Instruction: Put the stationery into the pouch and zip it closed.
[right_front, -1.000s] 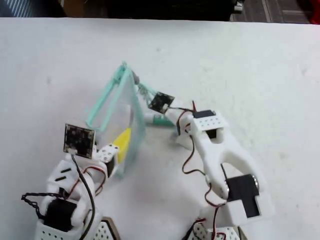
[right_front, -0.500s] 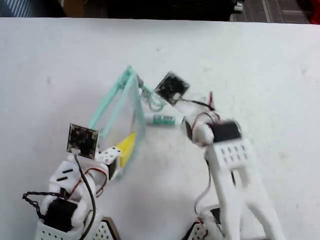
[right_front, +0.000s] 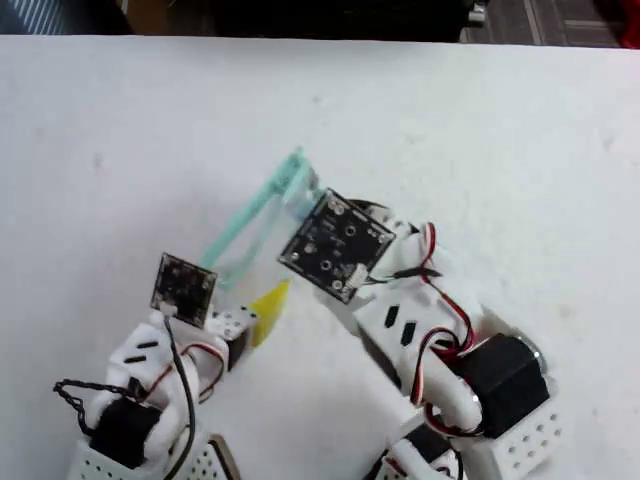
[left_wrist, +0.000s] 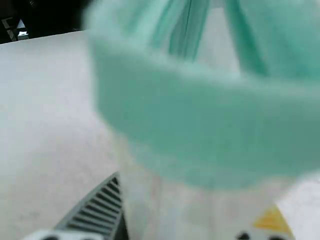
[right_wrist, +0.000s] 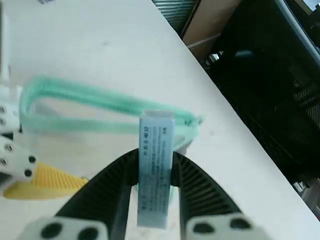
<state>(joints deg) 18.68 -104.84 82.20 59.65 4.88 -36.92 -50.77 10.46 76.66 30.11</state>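
The clear pouch (right_front: 262, 218) with a mint zipper edge stands tilted on the table, its mouth (right_wrist: 100, 107) gaping open. My left gripper (right_front: 262, 305), with one yellow finger (right_wrist: 42, 181), is shut on the pouch's near corner. The mint fabric (left_wrist: 210, 115) hangs right in front of the left wrist camera. My right gripper (right_wrist: 155, 162) is shut on a small white stationery stick (right_wrist: 156, 135) with a printed label. It holds the stick upright just above and before the open zipper. The right arm's camera board (right_front: 335, 243) covers that gripper from above.
White table (right_front: 480, 130) runs open on all sides of the pouch. Its far edge (right_wrist: 220, 95) lies close behind the pouch, with dark floor and furniture beyond. Both arm bases (right_front: 500, 400) crowd the near edge.
The right gripper has taken the white stick off the table beside the pouch and swung over the pouch's mouth. The pouch tipped and shifted right. The left arm moved slightly right.
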